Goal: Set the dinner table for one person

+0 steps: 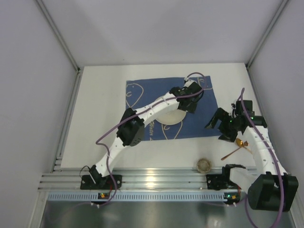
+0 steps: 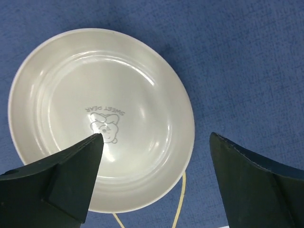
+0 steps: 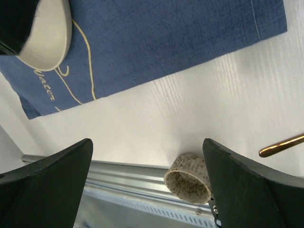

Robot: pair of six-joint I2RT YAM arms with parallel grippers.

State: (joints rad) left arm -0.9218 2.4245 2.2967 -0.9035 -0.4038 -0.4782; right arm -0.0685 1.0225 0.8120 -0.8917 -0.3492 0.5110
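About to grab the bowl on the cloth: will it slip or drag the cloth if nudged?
Its glossy glaze suggests the bowl may slip when pinched. It looks ceramic, so probably stiff, fairly heavy and chippable. Pushed, it could bunch the cloth beneath.

Boxed in on three sides by plain, pale grey panels: back wall (image 1: 161,28) beyond the far edge, left wall (image 1: 28,95) and right wall (image 1: 285,71) along the side edges. Joined at the far corners by a left post (image 1: 57,33) and right post (image 1: 268,31), slim aluminium, slanting outward. Edged along the near side of the white worktop (image 1: 104,142) with a ribbed aluminium rail (image 1: 156,179), then a slotted grey strip (image 1: 156,195), then a sheet of brushed metal (image 1: 156,213). Edged along the left side with a narrower rail (image 1: 69,118). Lit softly and evenly; one bright glare patch midway along the near rail.
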